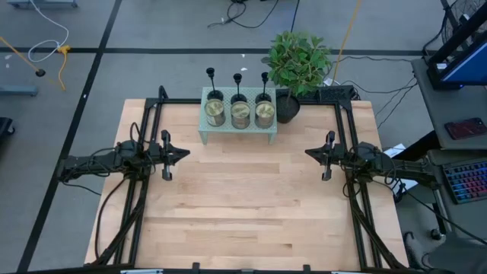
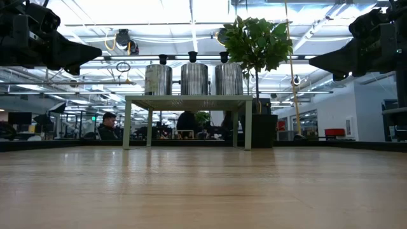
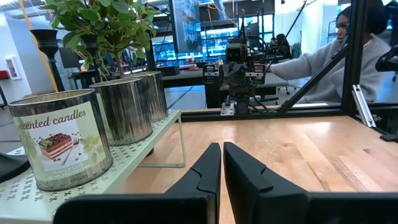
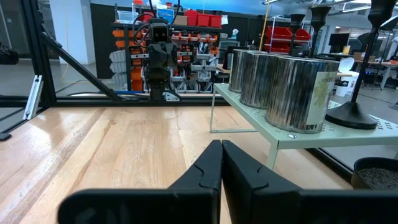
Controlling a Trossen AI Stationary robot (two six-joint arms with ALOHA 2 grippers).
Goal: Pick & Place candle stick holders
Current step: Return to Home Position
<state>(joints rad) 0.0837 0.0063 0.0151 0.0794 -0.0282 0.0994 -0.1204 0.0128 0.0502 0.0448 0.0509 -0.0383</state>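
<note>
The candle stick holders [image 1: 238, 85], three small black pieces each with a disc base, thin stem and little cup, stand in a row along the back of a pale green perforated metal shelf [image 1: 237, 133]. The shelf sits at twelve o'clock on the light wooden table [image 1: 243, 205]. Three silver scented-candle tins [image 1: 240, 114] stand just in front, one before each holder, so the pairing looks deliberate. A leafy green plant [image 1: 297, 59] in a dark pot stands at one o'clock, just beside the shelf's end.

The left gripper [image 1: 185, 153] waits at nine o'clock and the right gripper [image 1: 309, 154] at three o'clock. Both are well apart from the shelf, raised off the wood and pointing at each other. Each wrist view shows the two dark fingers drawn together to a hairline gap with nothing between them. That mirrored, empty pose suggests the placing is finished and the arms are parked.

Much of the holders is hidden. From table height only the three cups peep over the tins, which hide the stems and bases. From above, the tins cover part of each base; the bases appear to rest wholly on the shelf, though I cannot be sure. In the left wrist view the holders tangle with the plant's leaves and only the nearest cup is plain. In the right wrist view the nearest base shows, while its cup runs off the frame's edge. A person [image 3: 323, 56] in a grey top sits beyond the table.
</note>
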